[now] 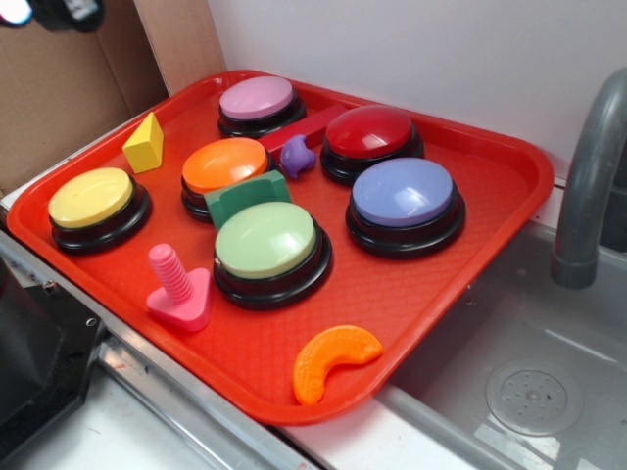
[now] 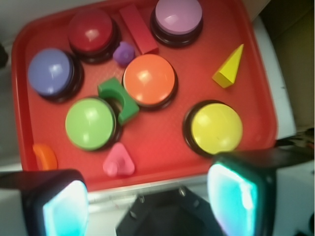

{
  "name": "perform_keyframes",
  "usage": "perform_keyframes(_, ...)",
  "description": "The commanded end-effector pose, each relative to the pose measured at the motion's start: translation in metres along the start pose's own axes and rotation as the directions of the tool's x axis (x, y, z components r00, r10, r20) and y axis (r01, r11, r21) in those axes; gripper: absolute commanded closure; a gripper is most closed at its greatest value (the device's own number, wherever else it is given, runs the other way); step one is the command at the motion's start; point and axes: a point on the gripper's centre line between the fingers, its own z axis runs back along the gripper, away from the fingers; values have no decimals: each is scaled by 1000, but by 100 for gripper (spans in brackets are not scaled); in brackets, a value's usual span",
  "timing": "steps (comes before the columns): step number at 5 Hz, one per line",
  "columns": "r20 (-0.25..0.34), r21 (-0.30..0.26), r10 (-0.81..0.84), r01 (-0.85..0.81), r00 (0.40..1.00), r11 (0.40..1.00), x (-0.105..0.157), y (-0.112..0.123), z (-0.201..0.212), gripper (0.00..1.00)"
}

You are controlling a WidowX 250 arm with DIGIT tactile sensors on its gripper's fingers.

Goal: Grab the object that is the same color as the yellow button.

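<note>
A red tray [image 1: 509, 171] is seen carrying six dome buttons and several small pieces. The yellow button [image 1: 95, 202] is taken as the landmark; it is seated on a black circular base near the tray's left rim in the exterior view. The yellow block [image 1: 145, 143], with its pointed top, is located just beyond the yellow button toward the tray's far-left corner, near but apart from it, and is seen lying free on the tray surface. In the wrist view the same block [image 2: 230, 69] is shown above the yellow button [image 2: 215, 128], toward the right rim. The orange button [image 1: 224, 168] is positioned beside the yellow button toward the tray's middle, and the light-green button [image 1: 267, 247] is set nearer the front edge. A pink screw-shaped piece [image 1: 180, 291] is found between the yellow button and the front rim. An orange crescent piece [image 1: 331, 360] is placed well apart from the yellow button, at the front. The gripper [image 2: 147, 201] is held high above the table, well above the yellow button; its jaws are spread apart and nothing is held between them.
</note>
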Motion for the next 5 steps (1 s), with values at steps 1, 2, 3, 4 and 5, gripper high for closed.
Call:
perform_keyframes(1, 104, 98, 283, -293, 954, 951, 43, 68, -46, 0)
perform_keyframes(2, 153, 124, 373, -392, 915, 912, 56, 93, -69, 0)
perform_keyframes(3, 197, 144, 434, -464, 879, 874, 63, 103, -86, 0)
perform_keyframes(4, 263, 128, 538, -582, 801, 803, 71, 117, -109, 0)
perform_keyframes(5, 267, 102, 568, -609, 778, 787, 75, 123, -129, 0)
